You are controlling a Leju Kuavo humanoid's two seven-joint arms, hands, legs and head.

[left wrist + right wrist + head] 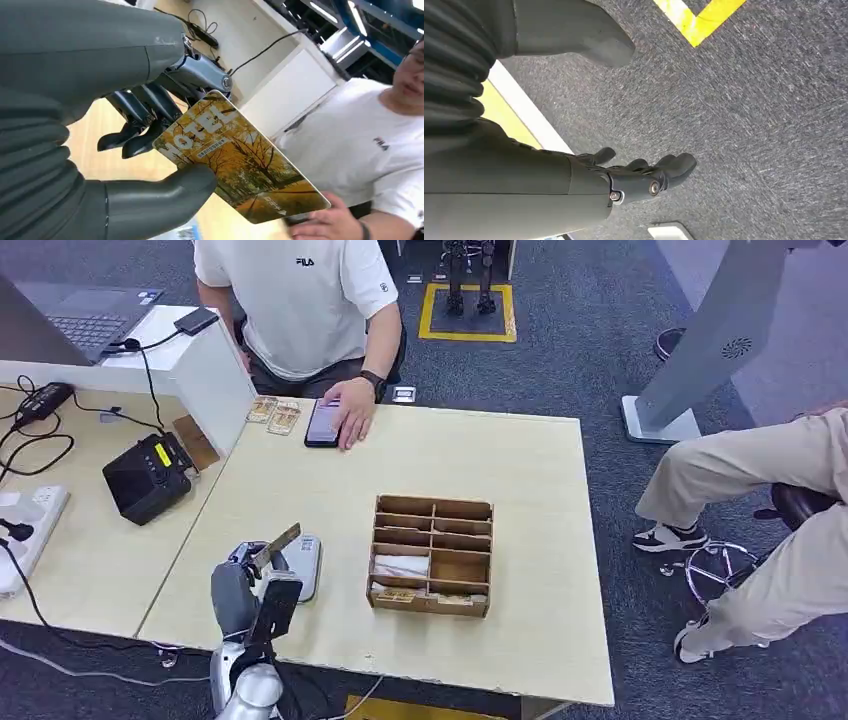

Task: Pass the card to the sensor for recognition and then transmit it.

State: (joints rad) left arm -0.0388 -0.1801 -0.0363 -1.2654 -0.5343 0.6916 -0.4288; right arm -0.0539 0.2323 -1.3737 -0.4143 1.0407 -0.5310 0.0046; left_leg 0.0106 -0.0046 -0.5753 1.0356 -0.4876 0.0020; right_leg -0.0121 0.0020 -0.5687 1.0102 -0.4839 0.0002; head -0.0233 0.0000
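My left hand [248, 590] hovers over the table's near left edge and pinches a card [276, 547] between thumb and fingers. Up close, the card [240, 162] carries a yellow autumn-tree picture and the word HOTEL, and the left hand [150, 125] grips its short end. A flat grey-white sensor pad [307, 565] lies on the table directly behind the hand, under the tilted card. My right hand [644, 177] hangs beside the body over grey carpet, fingers loosely apart and holding nothing.
A wooden compartment box [432, 555] stands mid-table, right of the sensor. Across the table sits a person in a white shirt [300, 300], one hand on a phone [322, 422], with several cards [275, 416] beside it. A black device [148, 477] sits at left.
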